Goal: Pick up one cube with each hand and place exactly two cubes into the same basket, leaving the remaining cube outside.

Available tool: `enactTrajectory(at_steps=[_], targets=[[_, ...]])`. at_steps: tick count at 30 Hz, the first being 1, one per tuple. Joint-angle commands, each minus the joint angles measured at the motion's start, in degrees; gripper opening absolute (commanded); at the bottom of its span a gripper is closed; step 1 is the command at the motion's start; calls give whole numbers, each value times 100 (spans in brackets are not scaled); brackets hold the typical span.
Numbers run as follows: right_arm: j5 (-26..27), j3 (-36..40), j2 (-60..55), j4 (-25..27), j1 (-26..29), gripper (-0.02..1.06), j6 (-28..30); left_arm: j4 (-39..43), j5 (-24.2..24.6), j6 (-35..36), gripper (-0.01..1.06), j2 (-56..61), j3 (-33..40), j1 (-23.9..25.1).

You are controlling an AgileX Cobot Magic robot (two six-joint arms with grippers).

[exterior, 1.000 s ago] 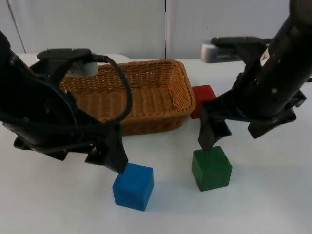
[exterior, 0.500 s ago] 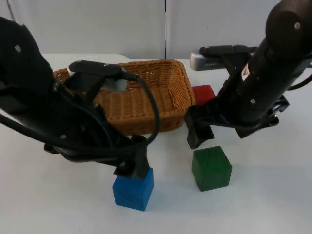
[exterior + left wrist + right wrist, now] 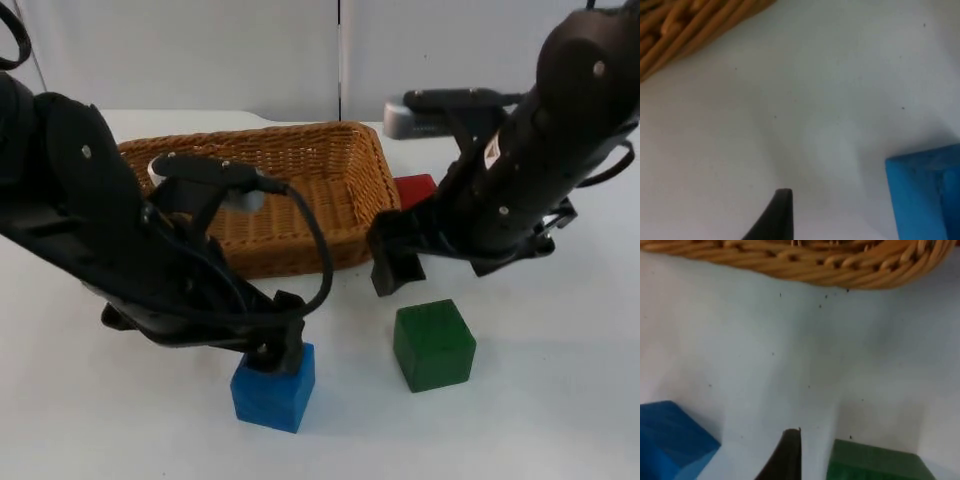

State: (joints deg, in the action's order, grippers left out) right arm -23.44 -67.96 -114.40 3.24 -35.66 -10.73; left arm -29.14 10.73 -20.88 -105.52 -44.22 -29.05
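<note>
Left hand [image 3: 278,352] sits at blue cube [image 3: 273,385], right hand [image 3: 396,268] just above green cube [image 3: 433,345], prob. lining up grasps; left is open, right part open.

The left arm covers the basket's [image 3: 330,190] near-left wall and the blue cube's [image 3: 272,390] far edge. The right arm hides most of the red cube [image 3: 414,187], leaving 1 corner. Both wrist views cut off the blue cube, the right also the green cube [image 3: 875,462].
</note>
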Motion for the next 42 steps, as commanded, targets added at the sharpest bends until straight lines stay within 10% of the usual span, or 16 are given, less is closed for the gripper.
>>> enactTrajectory(at_steps=[1, 42], targets=[[61, -25, -134, 10, -36, 87, -36, -69, -96, 41, 105, -69, -16, -45], [205, -25, -467, 29, -36, 87, -36, -176, 318, -33, 105, 150, -122, -106]])
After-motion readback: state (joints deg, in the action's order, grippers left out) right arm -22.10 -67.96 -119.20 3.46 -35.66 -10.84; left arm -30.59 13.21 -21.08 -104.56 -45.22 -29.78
